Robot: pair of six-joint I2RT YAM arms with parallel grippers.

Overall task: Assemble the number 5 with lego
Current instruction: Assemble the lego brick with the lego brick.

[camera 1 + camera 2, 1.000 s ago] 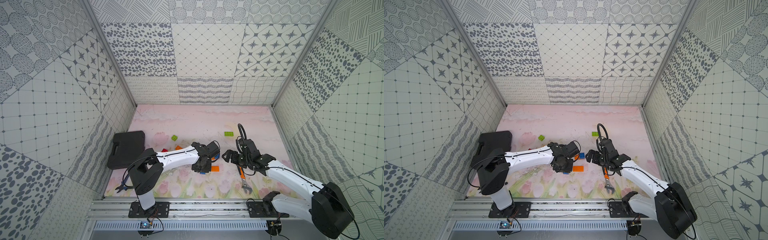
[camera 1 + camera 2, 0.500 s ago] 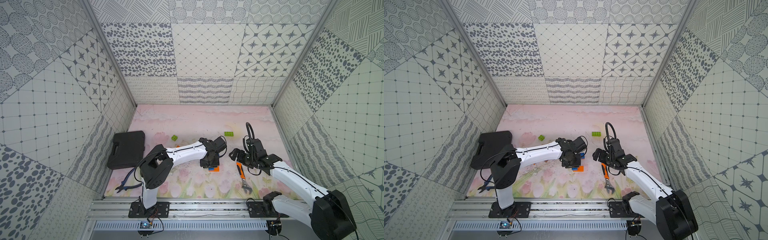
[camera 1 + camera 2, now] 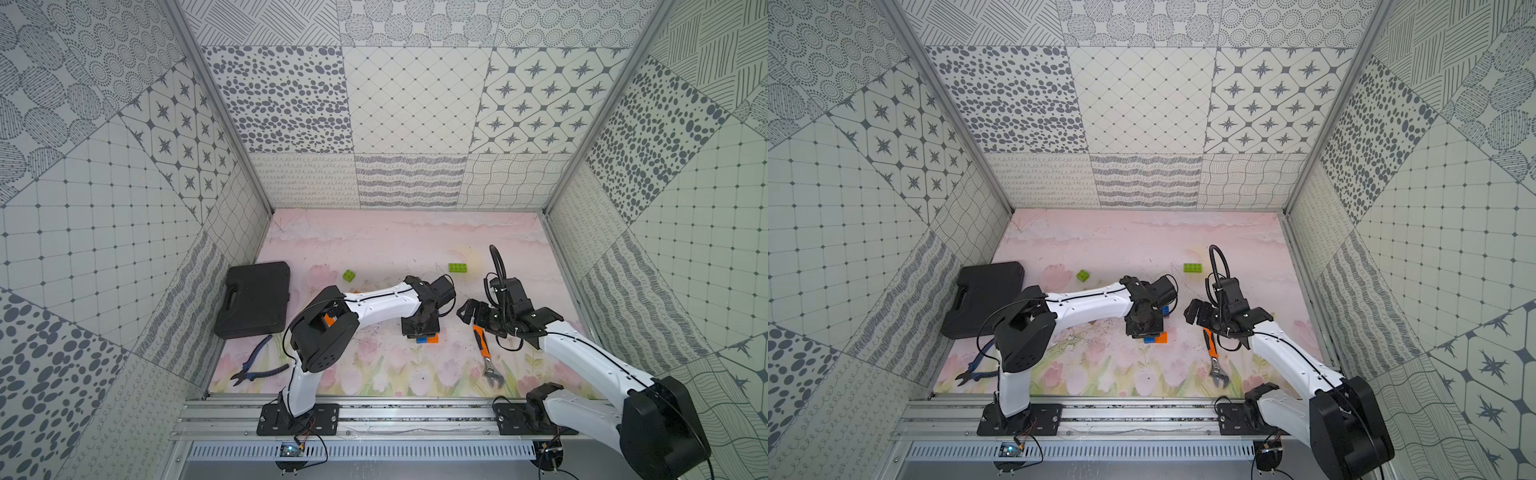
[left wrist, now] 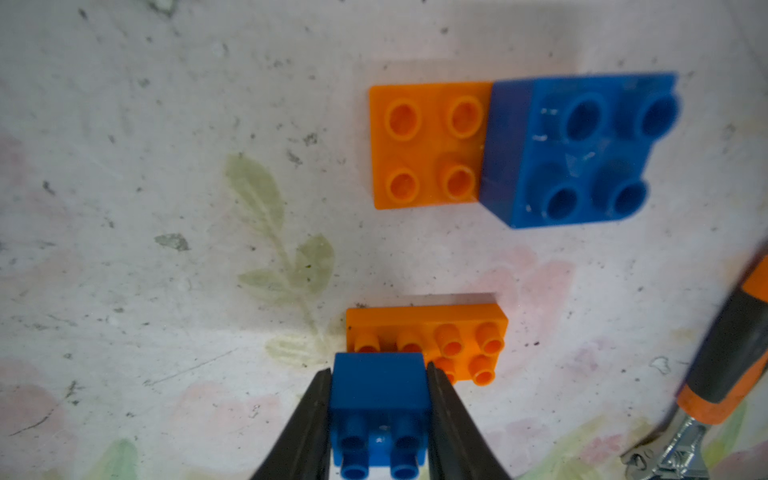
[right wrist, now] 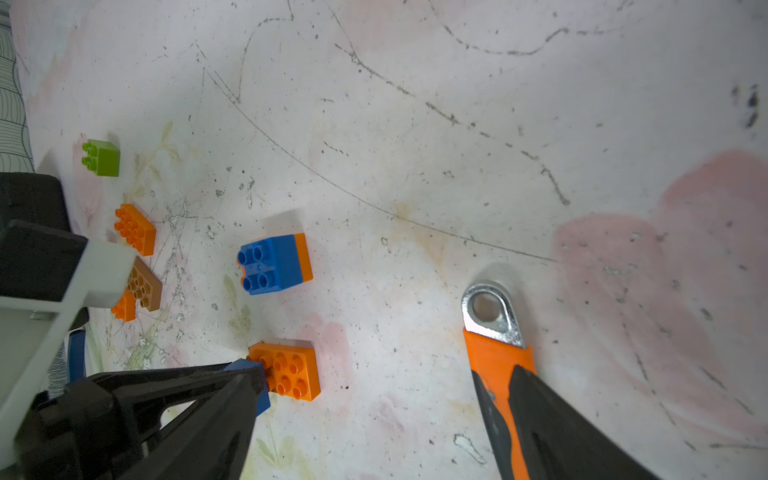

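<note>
the left gripper [image 4: 379,395] has its jaws clenched on a small blue brick [image 4: 380,386], one black finger [image 4: 307,419] pressed to each side. the brick sits low over the tabletop [image 4: 124,208], at the end of an oblong orange brick [image 4: 457,332]; the two look to be touching, though whether the blue one is seated on the studs i cannot tell. in a top view this pair shows as a blue and orange patch [image 3: 428,338] just below the gripper.

a little beyond them lies a second pair: a square blue brick [image 4: 582,149] stacked on part of a flat orange brick [image 4: 428,145], whose four free studs stay bare.

the right wrist view shows more lego off to the side: a lime brick [image 5: 102,158], an orange brick [image 5: 135,228] and a brown brick [image 5: 145,286] partly hidden by the left arm. in both top views another lime brick [image 3: 457,268] lies farther back.

the right gripper [image 3: 469,313] hangs with jaws released, grasping nothing, near the orange handle of a wrench [image 3: 484,353]. pliers [image 3: 257,368] and a black case [image 3: 255,299] lie well apart at the left.
</note>
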